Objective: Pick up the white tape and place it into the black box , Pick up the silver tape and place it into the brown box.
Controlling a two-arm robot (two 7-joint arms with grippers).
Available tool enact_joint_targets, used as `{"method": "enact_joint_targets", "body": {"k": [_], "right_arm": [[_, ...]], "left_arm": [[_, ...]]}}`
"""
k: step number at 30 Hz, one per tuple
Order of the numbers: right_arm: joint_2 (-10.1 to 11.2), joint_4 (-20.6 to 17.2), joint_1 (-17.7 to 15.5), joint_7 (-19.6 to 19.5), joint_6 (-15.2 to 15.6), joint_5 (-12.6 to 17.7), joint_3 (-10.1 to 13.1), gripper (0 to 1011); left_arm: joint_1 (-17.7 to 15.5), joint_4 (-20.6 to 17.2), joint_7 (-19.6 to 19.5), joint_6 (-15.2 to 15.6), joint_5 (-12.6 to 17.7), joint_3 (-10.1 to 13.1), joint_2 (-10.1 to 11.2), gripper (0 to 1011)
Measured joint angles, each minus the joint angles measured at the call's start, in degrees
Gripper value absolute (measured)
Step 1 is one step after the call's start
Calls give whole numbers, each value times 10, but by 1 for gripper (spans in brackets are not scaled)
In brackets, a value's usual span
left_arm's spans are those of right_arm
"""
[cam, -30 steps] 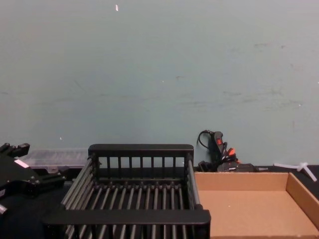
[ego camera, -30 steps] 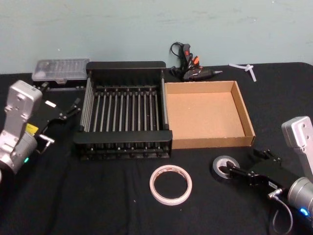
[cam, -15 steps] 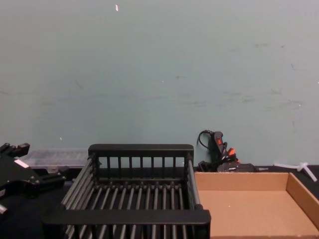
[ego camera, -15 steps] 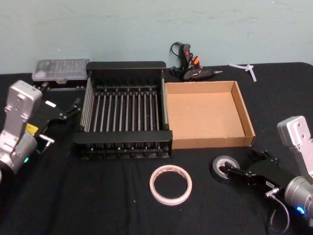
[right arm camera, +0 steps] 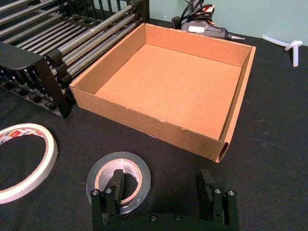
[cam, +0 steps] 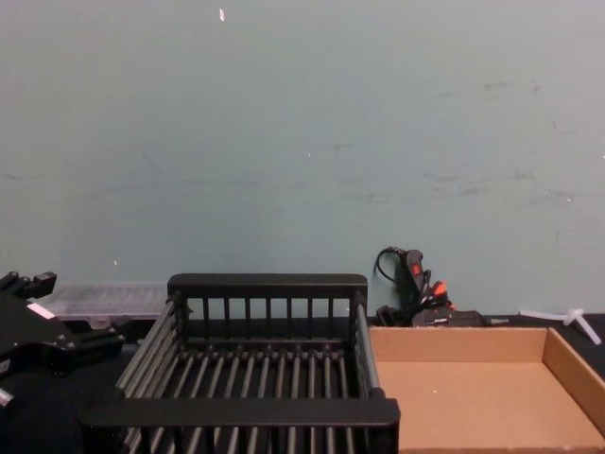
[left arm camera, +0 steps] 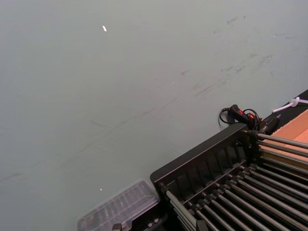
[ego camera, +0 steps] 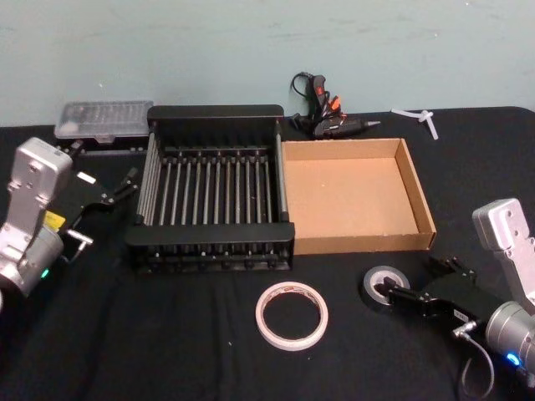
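Right gripper (right arm camera: pixel 163 185) at the silver tape (right arm camera: pixel 119 180), lower right of the head view
Fingers spread, one finger (right arm camera: pixel 116 184) inside the roll's core

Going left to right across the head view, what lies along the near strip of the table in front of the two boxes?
Flat white printed roll of tape → smaller dark grey-silver roll of tape → right gripper, one finger at the silver roll, the other off to its right.
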Motion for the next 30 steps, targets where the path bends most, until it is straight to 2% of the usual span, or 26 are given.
{"method": "enact_joint_targets", "body": {"k": [5, 10, 21, 26, 28, 29, 30], "right_arm": [[0, 0, 0, 0, 0, 0, 0, 982], [1, 0, 0, 0, -1, 1, 0, 891], [1, 0, 0, -1, -1, 1, -1, 563], [1, 0, 0, -1, -1, 2, -1, 369], [1, 0, 0, -1, -2, 2, -1, 358], [1, 0, 0, -1, -1, 2, -1, 289], [1, 0, 0, -1, -1, 2, -1, 268]], "left_arm": [[0, 0, 0, 0, 0, 0, 0, 1001], [0, 0, 0, 0, 0, 0, 0, 1001], [0, 0, 0, 0, 0, 0, 0, 1001], [0, 0, 0, 0, 0, 0, 0, 1001], [0, 0, 0, 0, 0, 0, 0, 1001], [0, 0, 0, 0, 0, 0, 0, 1001], [0, 0, 0, 0, 0, 0, 0, 1001]]}}
